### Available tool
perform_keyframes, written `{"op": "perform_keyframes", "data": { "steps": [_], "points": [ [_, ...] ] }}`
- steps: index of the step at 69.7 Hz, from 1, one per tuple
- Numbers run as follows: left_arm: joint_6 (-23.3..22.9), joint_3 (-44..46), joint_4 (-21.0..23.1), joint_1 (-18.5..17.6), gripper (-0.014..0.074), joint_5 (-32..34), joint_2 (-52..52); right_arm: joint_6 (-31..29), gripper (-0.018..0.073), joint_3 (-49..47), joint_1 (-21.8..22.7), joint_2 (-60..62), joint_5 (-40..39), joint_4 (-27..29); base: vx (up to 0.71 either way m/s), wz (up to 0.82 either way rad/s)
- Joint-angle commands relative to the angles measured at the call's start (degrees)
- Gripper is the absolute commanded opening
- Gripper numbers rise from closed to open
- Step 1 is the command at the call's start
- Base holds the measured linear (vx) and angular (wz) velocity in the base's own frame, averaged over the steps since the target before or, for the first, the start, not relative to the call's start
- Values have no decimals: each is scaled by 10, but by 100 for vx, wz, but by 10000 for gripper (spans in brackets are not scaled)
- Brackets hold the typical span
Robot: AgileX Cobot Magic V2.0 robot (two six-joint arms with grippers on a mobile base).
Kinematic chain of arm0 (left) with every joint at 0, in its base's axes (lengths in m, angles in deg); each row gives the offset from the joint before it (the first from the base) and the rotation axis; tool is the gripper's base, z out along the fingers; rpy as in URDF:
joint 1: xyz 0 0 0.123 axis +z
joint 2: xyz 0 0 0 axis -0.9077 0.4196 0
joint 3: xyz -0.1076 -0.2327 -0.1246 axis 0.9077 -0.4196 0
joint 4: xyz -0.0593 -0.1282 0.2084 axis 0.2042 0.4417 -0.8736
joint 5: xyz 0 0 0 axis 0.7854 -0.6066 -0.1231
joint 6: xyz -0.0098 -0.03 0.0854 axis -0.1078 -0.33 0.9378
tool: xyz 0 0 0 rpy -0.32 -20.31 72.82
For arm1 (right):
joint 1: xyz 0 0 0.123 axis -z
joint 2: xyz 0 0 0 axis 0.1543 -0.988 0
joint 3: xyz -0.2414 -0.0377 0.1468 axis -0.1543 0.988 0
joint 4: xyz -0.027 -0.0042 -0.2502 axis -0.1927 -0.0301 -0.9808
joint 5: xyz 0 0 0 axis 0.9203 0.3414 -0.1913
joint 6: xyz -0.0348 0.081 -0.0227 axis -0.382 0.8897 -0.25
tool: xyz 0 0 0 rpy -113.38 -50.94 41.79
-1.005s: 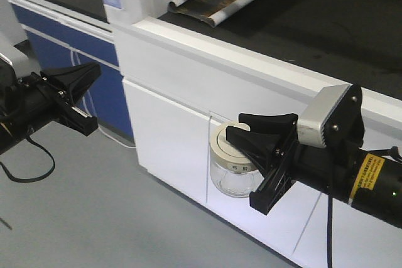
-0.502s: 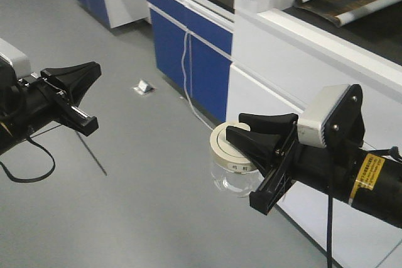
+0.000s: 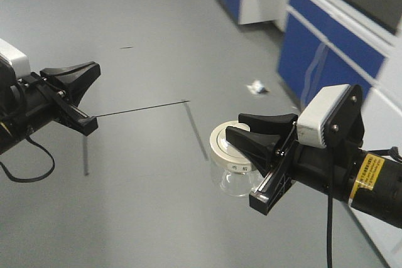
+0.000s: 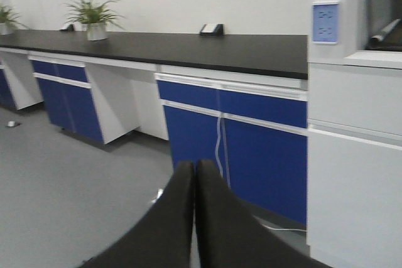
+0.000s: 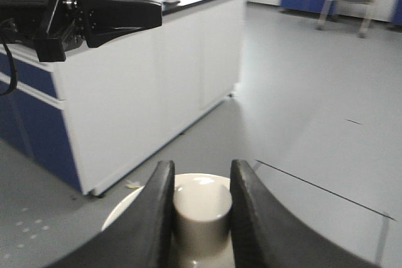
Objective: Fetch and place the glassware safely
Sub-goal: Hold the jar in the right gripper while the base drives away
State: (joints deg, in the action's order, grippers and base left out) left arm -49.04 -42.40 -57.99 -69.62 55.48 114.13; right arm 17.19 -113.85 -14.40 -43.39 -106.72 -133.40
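The right gripper reaches in from 4 o'clock of the front view, its two black fingers clamped on either side of the central knob of the cream-white lid. Below the lid hangs the clear glass jar, in the air above the grey floor and touching nothing else, just at 5 o'clock of the picture's centre. A small label shows on the lid's rim, facing 6 o'clock; its writing is too small to read. The left gripper comes in from 9 o'clock, well apart from the jar, and holds nothing; in the left wrist view its fingers lie pressed together with no gap. On the floor a thin dark line runs between the two arms, and a small pale scrap lies at 1 o'clock of the jar, near the blue cabinets. The left wrist view shows a black-topped counter with a potted plant at 10 o'clock. In the right wrist view a white bench stands at 9 o'clock behind the lid.
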Motion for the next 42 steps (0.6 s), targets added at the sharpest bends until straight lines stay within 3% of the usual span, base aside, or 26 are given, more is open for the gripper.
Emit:
{"op": "perform_keyframes", "data": {
  "steps": [1, 18, 42],
  "points": [
    [-6, 13, 19, 1, -7, 37, -18, 1, -4, -18, 2, 15, -45, 19, 6, 77],
    [-6, 13, 19, 1, -7, 37, -18, 1, -4, -18, 2, 15, -45, 19, 11, 60],
    [-6, 13, 19, 1, -7, 37, -18, 0, -4, -18, 2, 15, -44, 19, 23, 24]
  ]
}}
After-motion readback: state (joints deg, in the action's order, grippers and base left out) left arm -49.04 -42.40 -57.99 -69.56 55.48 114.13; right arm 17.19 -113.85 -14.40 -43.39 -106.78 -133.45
